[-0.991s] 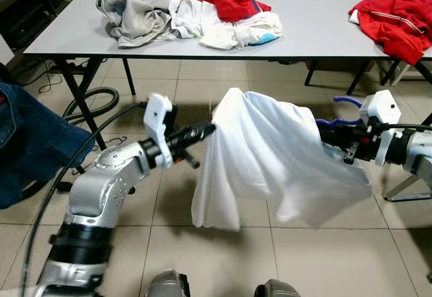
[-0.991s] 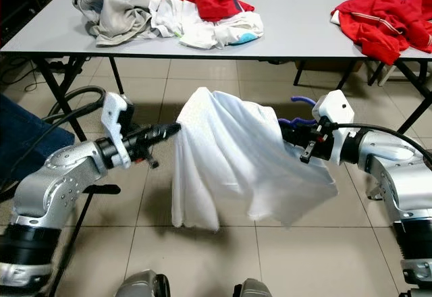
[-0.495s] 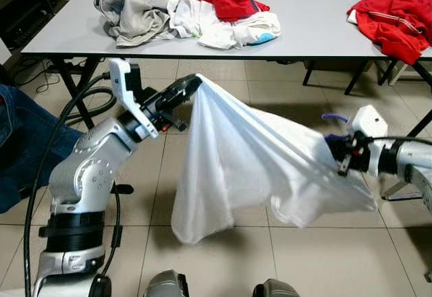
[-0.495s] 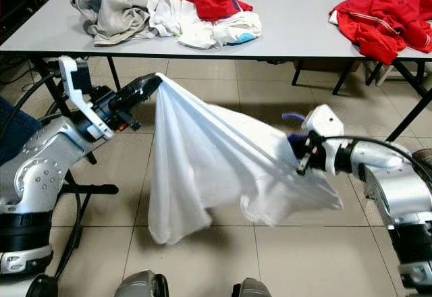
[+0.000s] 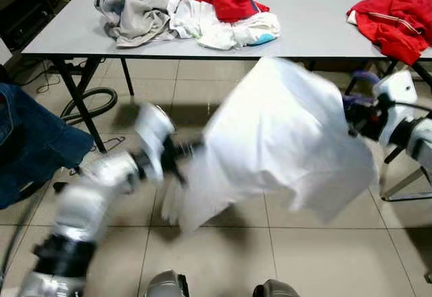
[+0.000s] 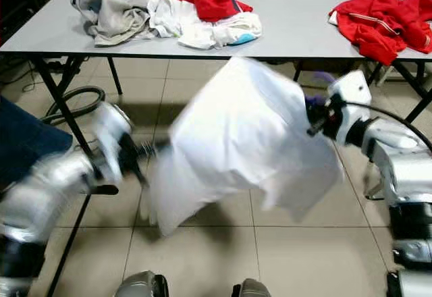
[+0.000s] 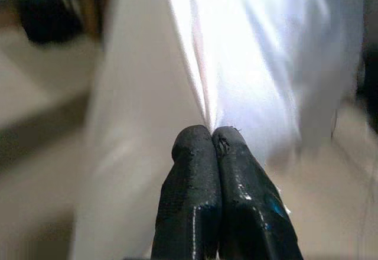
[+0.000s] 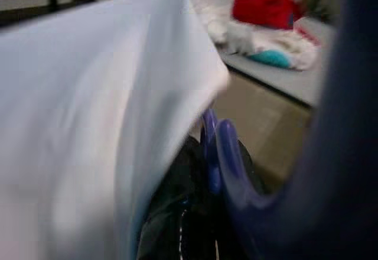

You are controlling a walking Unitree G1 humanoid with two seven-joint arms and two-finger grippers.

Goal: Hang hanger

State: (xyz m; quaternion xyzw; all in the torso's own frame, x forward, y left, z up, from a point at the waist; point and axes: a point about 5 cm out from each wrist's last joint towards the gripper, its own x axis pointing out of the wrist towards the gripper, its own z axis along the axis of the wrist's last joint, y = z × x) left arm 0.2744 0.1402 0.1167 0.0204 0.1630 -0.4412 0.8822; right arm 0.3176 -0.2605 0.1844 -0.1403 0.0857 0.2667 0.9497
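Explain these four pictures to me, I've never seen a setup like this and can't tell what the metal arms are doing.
A two-armed humanoid robot is looking down at its own silver arms. The two wide pictures come from its head cameras; the two close-ups come from cameras on each wrist.

The left pincer is shut on a white cloth garment. The right pincer grips a blue plastic hanger tucked under that garment. The left arm is blurred by motion.

Behind them stands a grey table carrying a pile of grey, white and red clothes and a separate red garment. The floor is tiled.
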